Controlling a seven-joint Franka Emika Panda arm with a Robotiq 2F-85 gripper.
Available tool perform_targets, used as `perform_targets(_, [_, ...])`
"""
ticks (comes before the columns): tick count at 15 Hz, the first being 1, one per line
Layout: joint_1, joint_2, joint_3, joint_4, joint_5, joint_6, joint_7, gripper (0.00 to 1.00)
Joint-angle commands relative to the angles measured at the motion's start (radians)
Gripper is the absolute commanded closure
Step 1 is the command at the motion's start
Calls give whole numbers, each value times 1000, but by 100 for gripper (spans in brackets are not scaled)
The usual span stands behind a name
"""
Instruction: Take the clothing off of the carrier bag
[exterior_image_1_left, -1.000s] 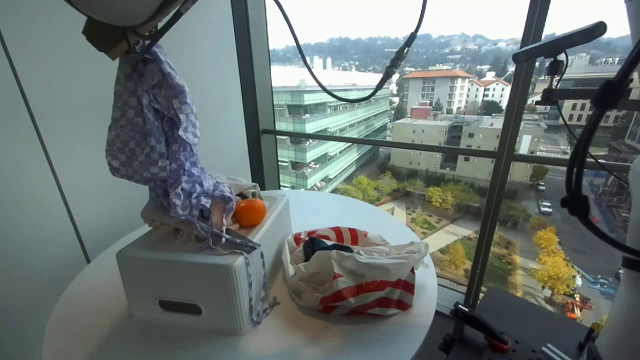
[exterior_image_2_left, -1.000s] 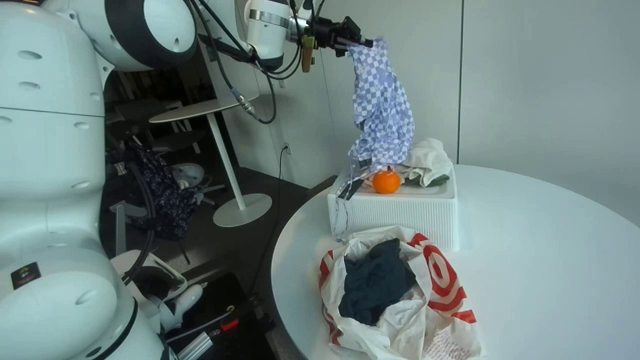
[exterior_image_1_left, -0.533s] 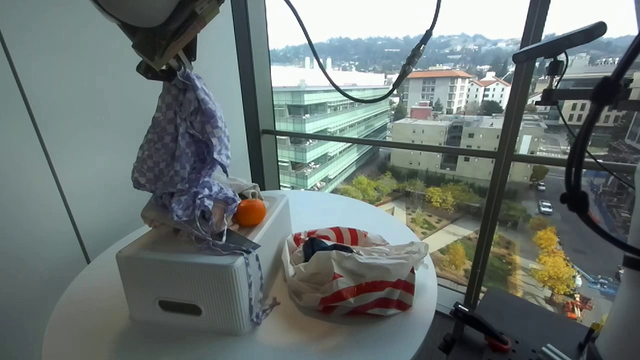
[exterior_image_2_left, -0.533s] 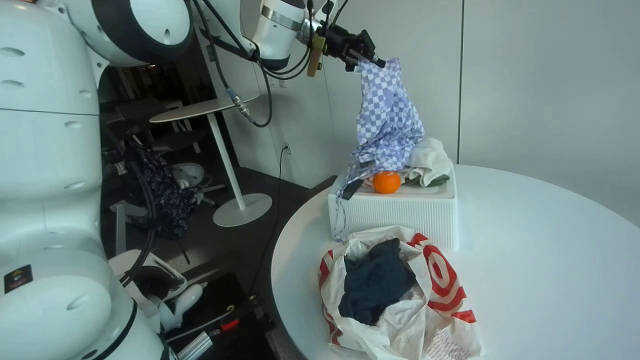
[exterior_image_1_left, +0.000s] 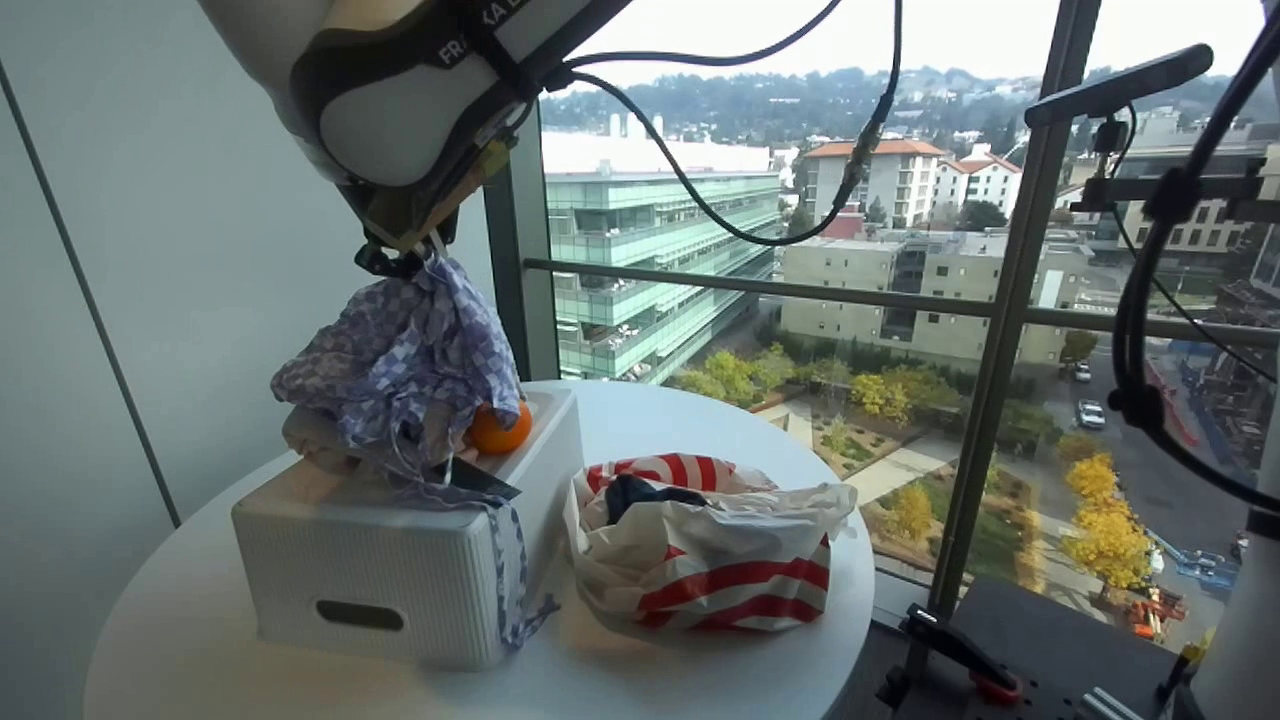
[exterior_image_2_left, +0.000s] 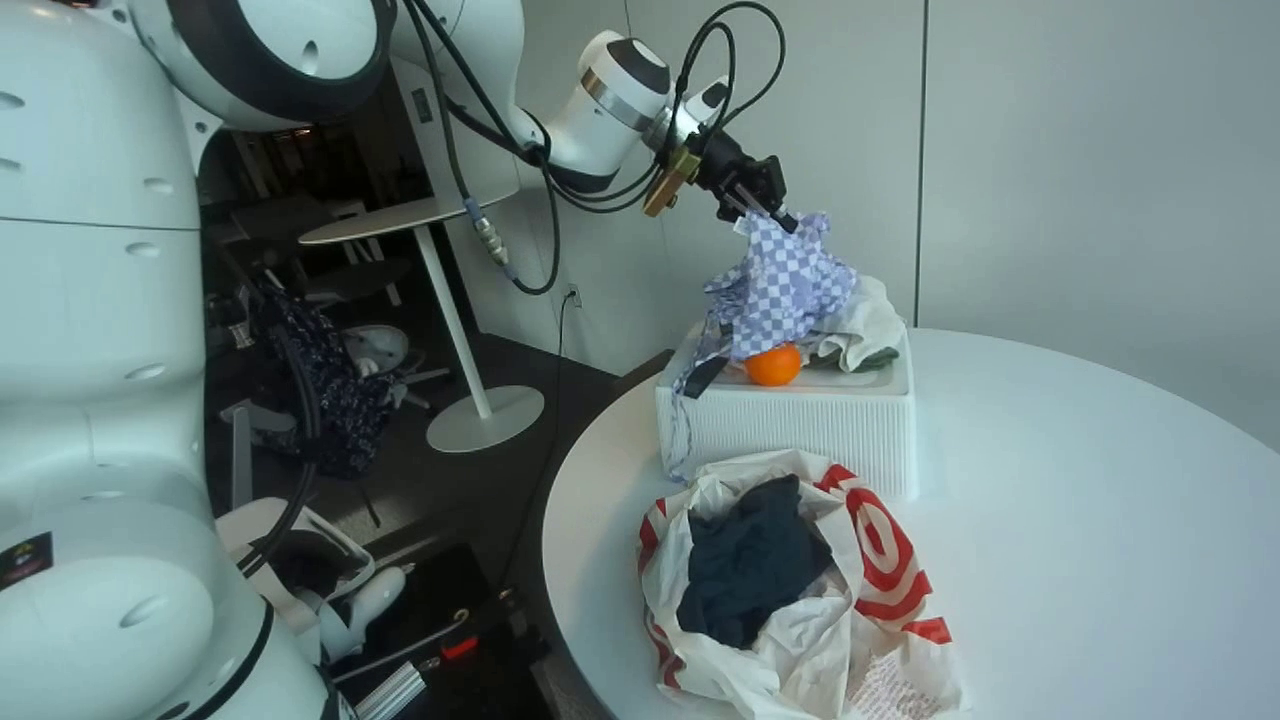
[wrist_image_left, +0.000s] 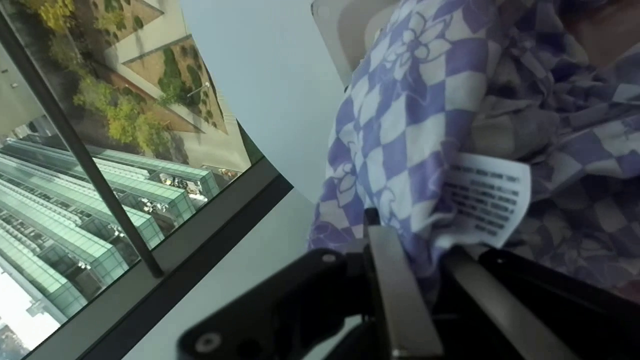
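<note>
A purple-and-white checkered garment hangs bunched from my gripper in both exterior views (exterior_image_1_left: 400, 345) (exterior_image_2_left: 785, 290). My gripper (exterior_image_1_left: 415, 258) (exterior_image_2_left: 768, 215) is shut on it above the white box. In the wrist view the garment (wrist_image_left: 400, 120), with a white label, runs between the two fingers (wrist_image_left: 415, 250). Its lower part rests on the pile on the box, and a strap trails down the box's side. The white and red carrier bag (exterior_image_1_left: 720, 590) (exterior_image_2_left: 890, 545) stands open beside the box. Dark clothing (exterior_image_2_left: 750, 560) lies inside it and partly shows in an exterior view (exterior_image_1_left: 650, 495).
The ribbed white box (exterior_image_1_left: 290, 570) (exterior_image_2_left: 800, 440) stands on the round white table (exterior_image_1_left: 690, 680) (exterior_image_2_left: 1080, 500). An orange ball-like fruit (exterior_image_1_left: 500, 430) (exterior_image_2_left: 773, 366) and a light cloth (exterior_image_2_left: 868, 325) lie on the box. A window and wall are close behind.
My gripper has come down towards the box, moving right in both exterior views. The checkered garment has sunk and bunched up on the pile, now partly over the orange fruit. The bag has not moved.
</note>
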Motion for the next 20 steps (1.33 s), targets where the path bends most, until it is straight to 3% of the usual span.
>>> perform_targets(1, [1,16,-42,-54,60,117,-23,96])
perform_targets(2, [-1,14,-47,-72,85,139,-36,74])
perform_targets(8, [-28,-153,-40,-204,399,220,-218,30])
perform_targets(12, [-32,-327,-76,-284,487,187,-221,1])
perform_targets(17, [-111,-492,-121,-428,523,42,-211,0])
perform_targets(20, [-161,-501,-141,-527,510,48,-199,1])
